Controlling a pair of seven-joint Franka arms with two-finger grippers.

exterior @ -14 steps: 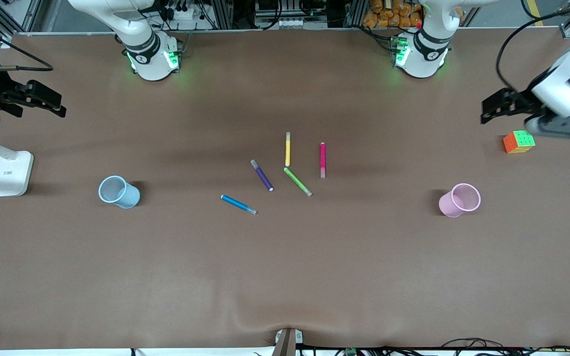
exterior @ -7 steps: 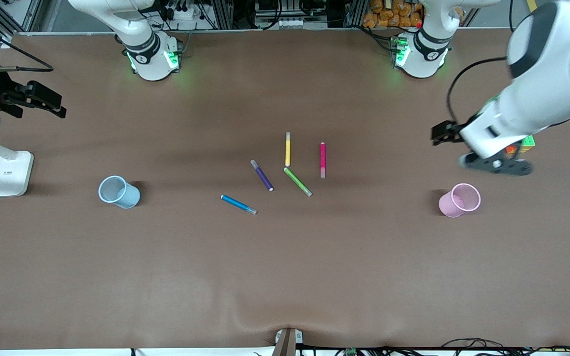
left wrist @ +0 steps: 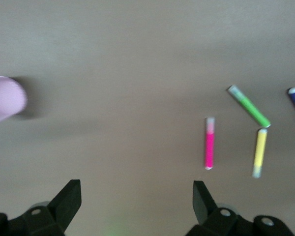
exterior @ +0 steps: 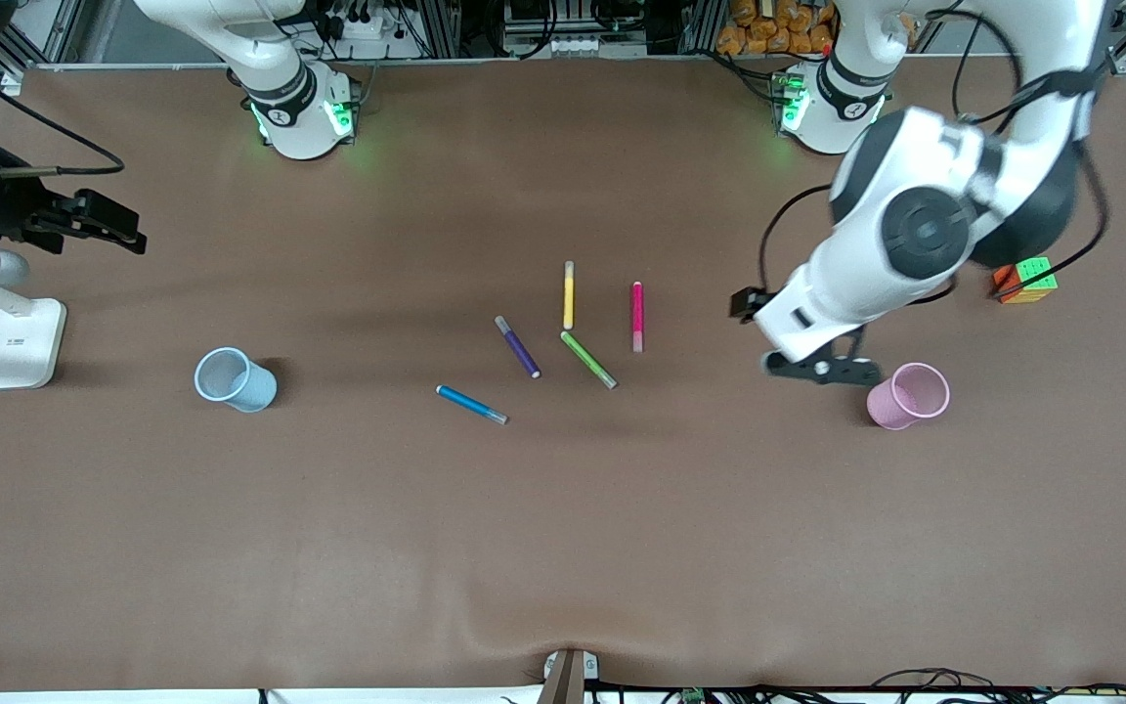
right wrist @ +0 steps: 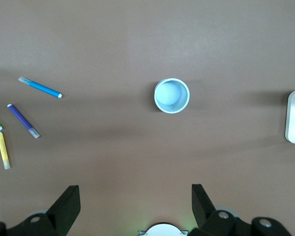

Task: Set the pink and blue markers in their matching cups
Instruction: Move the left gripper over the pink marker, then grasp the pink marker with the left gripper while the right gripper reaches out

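Left gripper (left wrist: 132, 196): jaws wide apart, empty, over bare table between slim magenta-pink marker (exterior: 637, 315) and pale pink translucent cup (exterior: 907, 395). Best carried on over the marker's middle, jaws turned across its length, lowered clear of the green marker (exterior: 588, 359). Right gripper (right wrist: 132, 199): spread and empty, waiting high over the table behind the light blue cup (exterior: 235, 379). Bright blue marker (exterior: 471, 404) nearest the front camera.
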